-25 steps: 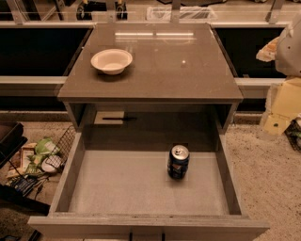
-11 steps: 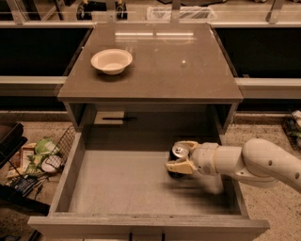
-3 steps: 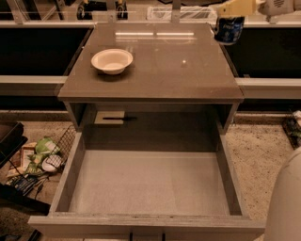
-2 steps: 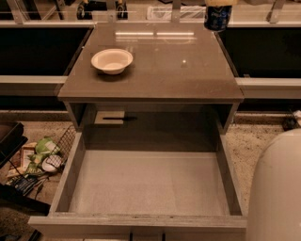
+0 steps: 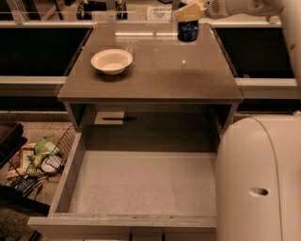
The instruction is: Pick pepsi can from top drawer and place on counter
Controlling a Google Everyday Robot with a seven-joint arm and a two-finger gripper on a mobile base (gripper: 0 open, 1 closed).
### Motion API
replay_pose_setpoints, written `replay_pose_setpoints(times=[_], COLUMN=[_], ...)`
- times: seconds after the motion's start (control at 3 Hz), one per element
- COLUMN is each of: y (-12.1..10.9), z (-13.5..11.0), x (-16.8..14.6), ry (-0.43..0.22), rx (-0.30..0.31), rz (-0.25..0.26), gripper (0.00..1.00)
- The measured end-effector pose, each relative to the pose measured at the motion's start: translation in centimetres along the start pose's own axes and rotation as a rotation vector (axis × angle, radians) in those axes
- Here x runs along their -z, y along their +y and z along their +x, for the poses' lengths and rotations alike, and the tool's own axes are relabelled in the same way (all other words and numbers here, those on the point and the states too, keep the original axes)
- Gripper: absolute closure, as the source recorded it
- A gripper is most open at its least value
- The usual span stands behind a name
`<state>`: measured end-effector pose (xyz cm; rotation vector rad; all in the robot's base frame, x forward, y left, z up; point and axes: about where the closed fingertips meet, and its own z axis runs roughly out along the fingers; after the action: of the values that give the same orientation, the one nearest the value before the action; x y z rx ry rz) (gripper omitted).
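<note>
The pepsi can [image 5: 188,32], dark blue with pale markings, is at the far right of the counter [image 5: 155,70], at or just above its back edge. My gripper [image 5: 189,13] reaches in from the upper right and is shut on the can's top, its pale yellow fingers [image 5: 187,12] around it. The top drawer [image 5: 141,186] stands pulled fully out below the counter; the part of its pale grey floor that shows is bare.
A white bowl [image 5: 112,61] sits on the counter's left side. My white arm housing [image 5: 258,179] fills the lower right and covers the drawer's right wall. A wire basket with clutter [image 5: 40,157] lies on the floor at the left. Dark shelving flanks the cabinet.
The can left the drawer in my gripper and was carried up over the counter's back right. Since a second ago it has moved left and lower, toward the counter top.
</note>
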<state>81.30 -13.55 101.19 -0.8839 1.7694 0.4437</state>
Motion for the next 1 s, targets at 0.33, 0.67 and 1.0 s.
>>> replay_pose_setpoints(times=[0.33, 0.67, 1.0], y=[0.6, 1.4, 2.4], z=[1.8, 4.6, 7.4], x=[-3.9, -6.5, -7.6], ry=[0.005, 0.007, 0.004], rx=[0.002, -0.023, -0.043], rz=[-0.022, -0.046, -0.048], gripper=[1.0, 1.0, 1.0])
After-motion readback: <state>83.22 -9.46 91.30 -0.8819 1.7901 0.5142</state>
